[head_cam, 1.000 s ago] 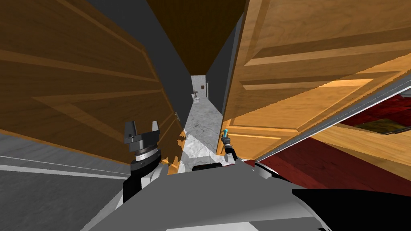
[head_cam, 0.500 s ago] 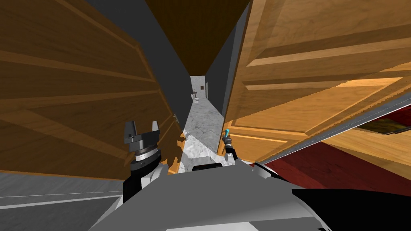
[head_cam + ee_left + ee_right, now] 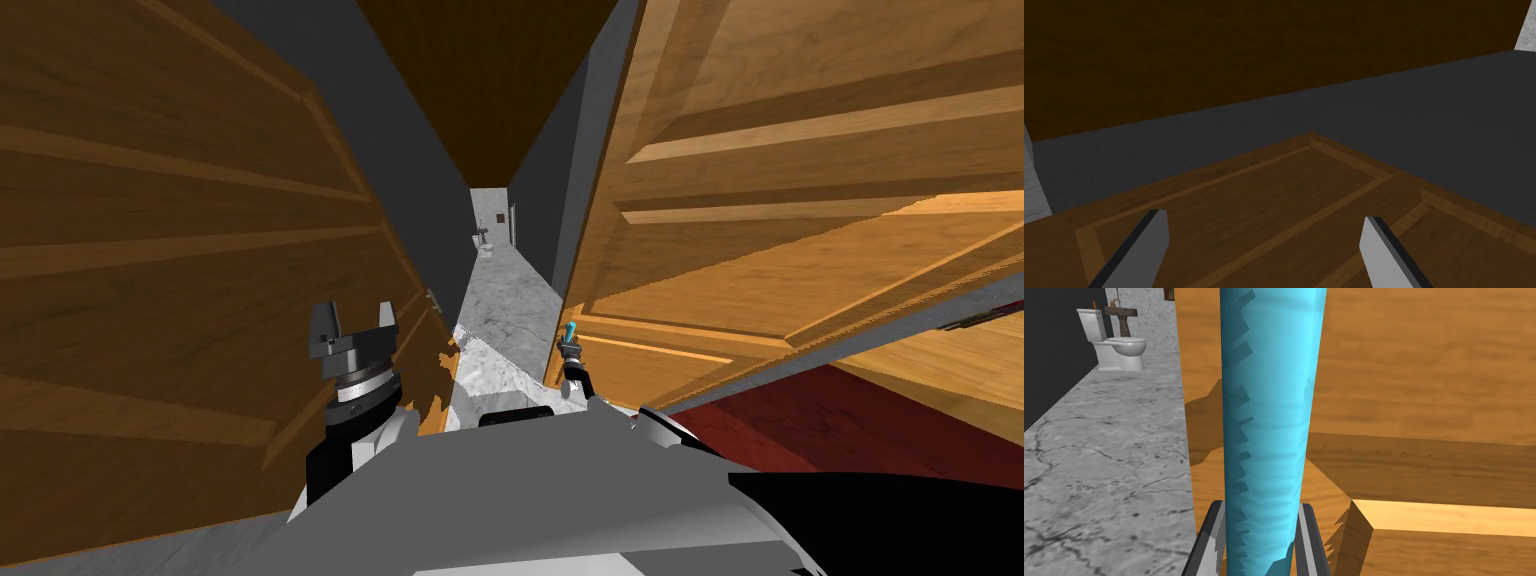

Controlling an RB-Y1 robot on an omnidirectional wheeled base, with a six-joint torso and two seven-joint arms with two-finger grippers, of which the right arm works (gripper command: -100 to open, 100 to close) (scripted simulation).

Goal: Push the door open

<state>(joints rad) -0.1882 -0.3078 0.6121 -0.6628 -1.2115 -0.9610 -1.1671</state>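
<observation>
A dark brown panelled door (image 3: 180, 250) stands swung along my left, with a small handle (image 3: 432, 297) on its far edge. My left gripper (image 3: 353, 325) is up beside it, open, and in the left wrist view its fingers (image 3: 1144, 245) hover just over the door's panel (image 3: 1249, 210) with nothing between them. A lighter wooden door (image 3: 780, 200) stands on my right. My right gripper (image 3: 568, 347) is low beside its near edge, shut on a long turquoise rod (image 3: 1269, 388) that points up along the lighter door (image 3: 1424, 388).
Between the two doors a narrow passage with a grey marble floor (image 3: 505, 300) runs ahead between dark grey walls (image 3: 420, 170). A white toilet (image 3: 1116, 345) stands at its far end. Red floor (image 3: 820, 425) lies to my right.
I have moved forward into the gap. The dark door now covers more of the left, hiding the grey floor, and the lighter door reaches further right. My left arm holds its pose; my right arm has shifted slightly to the right.
</observation>
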